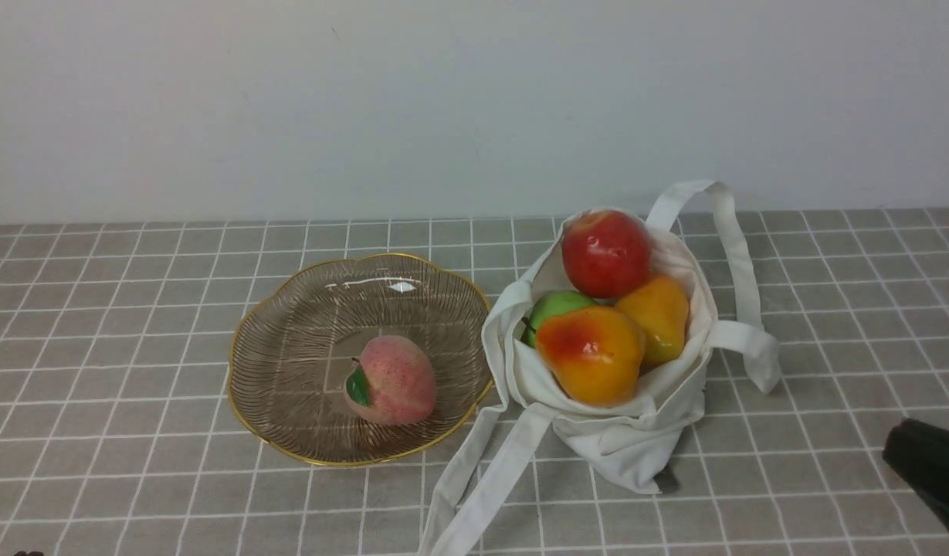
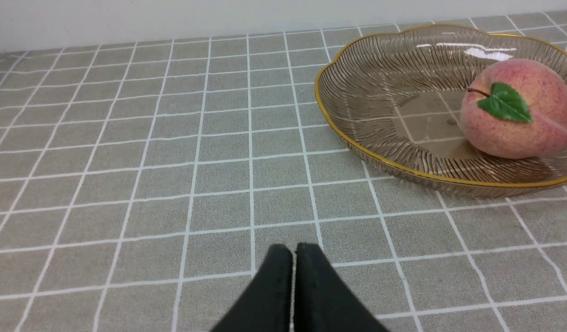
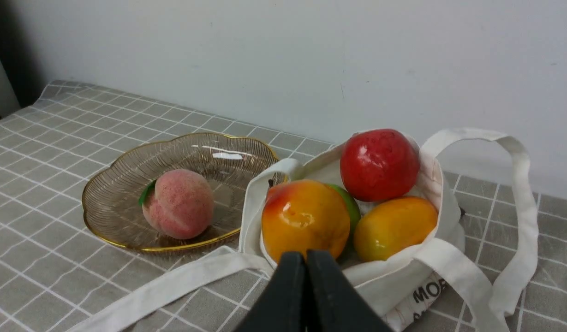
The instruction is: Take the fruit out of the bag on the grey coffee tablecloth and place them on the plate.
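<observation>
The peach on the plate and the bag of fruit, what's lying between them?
Only the plate's gold rim, beside the bag. In the front view nothing else sits between the peach and the bag; whether rim and cloth touch is unclear.

Behind the tabletop I see a plain pale wall (image 1: 474, 100), matte and bare apart from a few faint marks; the light falls soft and even; in the right wrist view a dark shadowed corner (image 3: 15, 50) sits at the wall's far end.
</observation>
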You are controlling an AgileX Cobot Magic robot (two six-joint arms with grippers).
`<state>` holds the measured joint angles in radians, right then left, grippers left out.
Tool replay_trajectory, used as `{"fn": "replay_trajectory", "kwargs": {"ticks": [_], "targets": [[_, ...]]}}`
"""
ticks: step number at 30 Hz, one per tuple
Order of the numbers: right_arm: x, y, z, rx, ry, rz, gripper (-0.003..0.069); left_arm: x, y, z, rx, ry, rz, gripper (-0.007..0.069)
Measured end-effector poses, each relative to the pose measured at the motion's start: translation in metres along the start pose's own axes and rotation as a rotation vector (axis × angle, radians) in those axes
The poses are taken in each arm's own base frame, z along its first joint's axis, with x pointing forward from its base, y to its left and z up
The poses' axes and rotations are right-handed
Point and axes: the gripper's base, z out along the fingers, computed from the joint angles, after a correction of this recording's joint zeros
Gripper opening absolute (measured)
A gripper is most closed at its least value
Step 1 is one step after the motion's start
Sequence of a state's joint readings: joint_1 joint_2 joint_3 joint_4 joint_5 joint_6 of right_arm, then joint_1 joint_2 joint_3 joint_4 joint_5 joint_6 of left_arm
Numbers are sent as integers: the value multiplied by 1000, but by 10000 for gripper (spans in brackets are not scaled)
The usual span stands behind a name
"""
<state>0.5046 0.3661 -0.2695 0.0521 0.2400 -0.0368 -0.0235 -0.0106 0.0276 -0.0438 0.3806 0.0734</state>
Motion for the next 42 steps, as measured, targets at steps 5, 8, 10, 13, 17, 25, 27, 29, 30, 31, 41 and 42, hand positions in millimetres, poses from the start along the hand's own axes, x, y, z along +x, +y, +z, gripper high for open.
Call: {"fn": "replay_trajectory", "kwargs": {"ticks": [5, 8, 10, 13, 17, 25, 27, 29, 30, 31, 41, 42], "targets": [[14, -6, -9, 71, -27, 10, -15, 0, 0, 0, 0, 1, 0, -8], [28, -12, -14, 168, -30, 29, -15, 0, 0, 0, 0, 1, 0, -8], [37, -16, -17, 225, -33, 38, -15, 0, 0, 0, 0, 1, 0, -8], [57, -20, -21, 315, -28, 51, -15, 0, 0, 0, 0, 1, 0, -8], [75, -21, -25, 370, -36, 57, -15, 0, 0, 0, 0, 1, 0, -8], [90, -20, -26, 383, 37, 61, -15, 0, 0, 0, 0, 1, 0, -8], [90, -20, -26, 384, 45, 59, -15, 0, 0, 0, 0, 1, 0, -8], [90, -21, -26, 386, 47, 59, -15, 0, 0, 0, 0, 1, 0, -8], [90, -21, -26, 388, 49, 58, -15, 0, 0, 0, 0, 1, 0, -8], [91, -21, -27, 390, 50, 59, -15, 0, 0, 0, 0, 1, 0, -8], [91, -21, -27, 392, 51, 57, -15, 0, 0, 0, 0, 1, 0, -8], [91, -21, -27, 392, 51, 57, -15, 0, 0, 0, 0, 1, 0, -8]]}}
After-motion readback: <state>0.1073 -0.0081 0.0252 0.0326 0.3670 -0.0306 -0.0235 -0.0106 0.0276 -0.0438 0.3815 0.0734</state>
